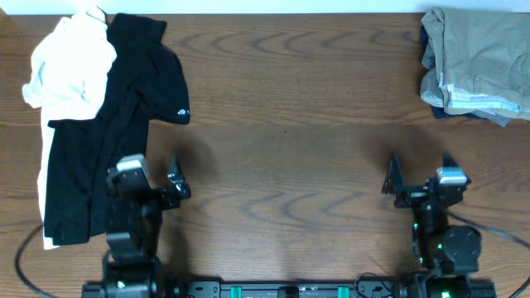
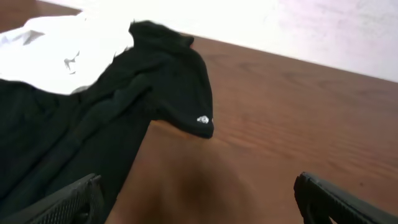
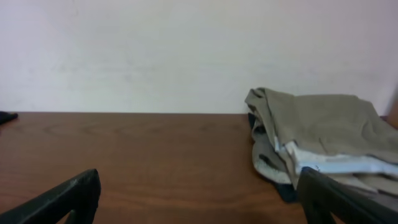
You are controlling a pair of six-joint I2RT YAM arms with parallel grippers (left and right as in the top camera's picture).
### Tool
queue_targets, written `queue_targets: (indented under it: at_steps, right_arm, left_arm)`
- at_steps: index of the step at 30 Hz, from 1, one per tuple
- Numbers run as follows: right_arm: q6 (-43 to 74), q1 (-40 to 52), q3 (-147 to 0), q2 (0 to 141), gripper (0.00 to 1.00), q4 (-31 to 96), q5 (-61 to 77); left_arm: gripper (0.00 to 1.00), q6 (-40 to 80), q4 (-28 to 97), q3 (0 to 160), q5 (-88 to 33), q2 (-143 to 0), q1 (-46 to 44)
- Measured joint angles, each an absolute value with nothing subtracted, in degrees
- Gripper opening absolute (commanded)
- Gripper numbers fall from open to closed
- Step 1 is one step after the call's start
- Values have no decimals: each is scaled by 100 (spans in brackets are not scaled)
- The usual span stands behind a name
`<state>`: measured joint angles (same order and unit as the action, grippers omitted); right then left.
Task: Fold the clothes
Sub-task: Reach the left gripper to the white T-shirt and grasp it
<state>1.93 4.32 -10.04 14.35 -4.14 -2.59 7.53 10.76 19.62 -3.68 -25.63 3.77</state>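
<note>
The clothes lie at two ends of the bench. At the far left corner are the black garment and the white shirt, both unfolded. The shirt is bunched near the far edge, and the black garment stretches from there toward the near edge, long and loose. The two overlap, and a thin white strip shows along the left border of the black garment. One black sleeve spreads to the right and carries a tiny white logo near its end.

At the far right corner there is a pile of other clothes. A beige piece is on top, and light blue and dark blue layers show under it.

The left tool is about midway between the front and far edges, just beside the lower part of the black garment. Its fingers are spread wide and grasp nothing. It does not touch the cloth. In the left wrist view the left tool has bare wood between its fingers, with the black garment, its logo and the white shirt ahead.

The right tool is released too, over bare wood and well apart from the pile. In its own view the right tool faces the pile, which sits before a pale wall.
</note>
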Motion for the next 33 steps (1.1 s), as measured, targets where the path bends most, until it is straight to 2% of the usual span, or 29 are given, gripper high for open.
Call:
queue_targets:
  at_steps: [11,20,25,33]
  right_arm:
    - [193,432,-3557,4593,99,-73,198]
    - [196,432,-5970,7194,99,1643,1306]
    - [193,432,-6842,8200,99,2274,1774]
    - [193,432,-7013,8949,99,2069,2137]
  left_arm:
    - [98,751,2510,4442,-370,-5216,392]
    - [98,751,4034,6322,-602,-6978,395]
    - [98,749,4056,6753,-840,-7452,395]
    - [98,596,4018,6759,-906,-7959,392]
